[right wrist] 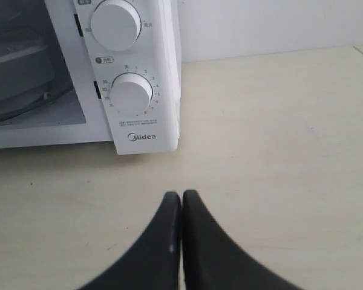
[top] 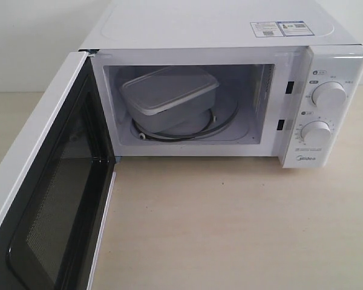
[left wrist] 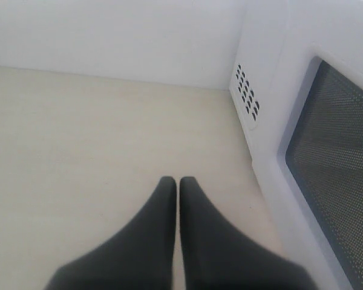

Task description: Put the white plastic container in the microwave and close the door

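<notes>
The left gripper and right gripper, both black, are pinched together and empty over the pale worktop. The white side-hinged door with its dark mesh window stands wide open. Further back, the white plastic container sits tilted inside the white microwave. A hard shove on the door could jolt the oven and make the container slide.

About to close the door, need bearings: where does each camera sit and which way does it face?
Exterior: in front of the microwave, looking down into its open cavity at the white plastic container; door open; no arm.
Left wrist: over the table, facing the door's outer face; shut left hand shows.
Right wrist: over the table, facing the dials; shut right hand shows.
Exterior and right wrist share the dials and container.
</notes>
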Controlling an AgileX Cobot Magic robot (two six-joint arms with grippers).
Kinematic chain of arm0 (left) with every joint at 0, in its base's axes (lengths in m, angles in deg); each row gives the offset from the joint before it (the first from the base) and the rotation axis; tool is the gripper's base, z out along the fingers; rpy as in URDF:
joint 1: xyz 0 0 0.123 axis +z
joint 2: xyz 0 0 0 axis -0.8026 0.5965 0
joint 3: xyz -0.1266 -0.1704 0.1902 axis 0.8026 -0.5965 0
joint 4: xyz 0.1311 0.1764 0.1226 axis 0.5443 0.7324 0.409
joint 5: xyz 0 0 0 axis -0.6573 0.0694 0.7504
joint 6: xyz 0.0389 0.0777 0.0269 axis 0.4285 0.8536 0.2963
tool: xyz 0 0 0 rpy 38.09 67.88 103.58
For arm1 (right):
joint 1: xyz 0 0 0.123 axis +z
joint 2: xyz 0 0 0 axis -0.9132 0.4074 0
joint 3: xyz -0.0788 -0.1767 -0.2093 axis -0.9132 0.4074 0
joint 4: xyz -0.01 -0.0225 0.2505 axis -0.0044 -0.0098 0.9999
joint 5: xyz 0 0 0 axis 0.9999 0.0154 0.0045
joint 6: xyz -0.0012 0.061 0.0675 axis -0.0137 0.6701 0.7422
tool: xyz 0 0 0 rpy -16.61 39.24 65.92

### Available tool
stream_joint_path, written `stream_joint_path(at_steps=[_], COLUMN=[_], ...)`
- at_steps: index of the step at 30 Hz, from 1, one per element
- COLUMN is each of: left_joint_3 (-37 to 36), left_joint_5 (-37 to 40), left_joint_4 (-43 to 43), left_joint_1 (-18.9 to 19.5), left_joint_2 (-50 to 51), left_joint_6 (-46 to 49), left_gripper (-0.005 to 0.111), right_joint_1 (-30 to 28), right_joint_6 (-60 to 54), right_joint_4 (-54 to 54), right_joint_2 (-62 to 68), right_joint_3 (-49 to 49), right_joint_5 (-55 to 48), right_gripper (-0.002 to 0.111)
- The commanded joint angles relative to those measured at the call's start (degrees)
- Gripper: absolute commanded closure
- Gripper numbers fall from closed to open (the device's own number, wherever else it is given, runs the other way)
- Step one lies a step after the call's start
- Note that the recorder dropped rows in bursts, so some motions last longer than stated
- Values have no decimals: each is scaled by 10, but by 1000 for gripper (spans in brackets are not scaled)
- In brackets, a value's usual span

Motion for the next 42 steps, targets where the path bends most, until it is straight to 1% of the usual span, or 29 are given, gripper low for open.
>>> stream_joint_path(at_steps=[1,36,38,40,41,42], left_joint_3=[-2,-2,-2,-2,-2,-2], left_joint_5=[0,-3,-68,-185,-235,-263], left_joint_4=[-3,-3,-2,-33,-33,-33], left_joint_1=[2,1,1,1,1,1], left_joint_2=[-2,-2,-2,-2,-2,-2], left_joint_6=[-1,-1,-1,-4,-4,-4], left_gripper=[102,102,102,102,102,102], right_joint_1=[-1,-1,-1,-1,-1,-1], right_joint_6=[1,1,1,1,1,1], right_joint_4=[-3,-3,-3,-3,-3,-3], right_joint_2=[-2,-2,-2,-2,-2,-2], right_joint_3=[-1,-1,-1,-1,-1,-1], right_joint_5=[1,1,1,1,1,1], right_gripper=[108,108,108,108,108,108])
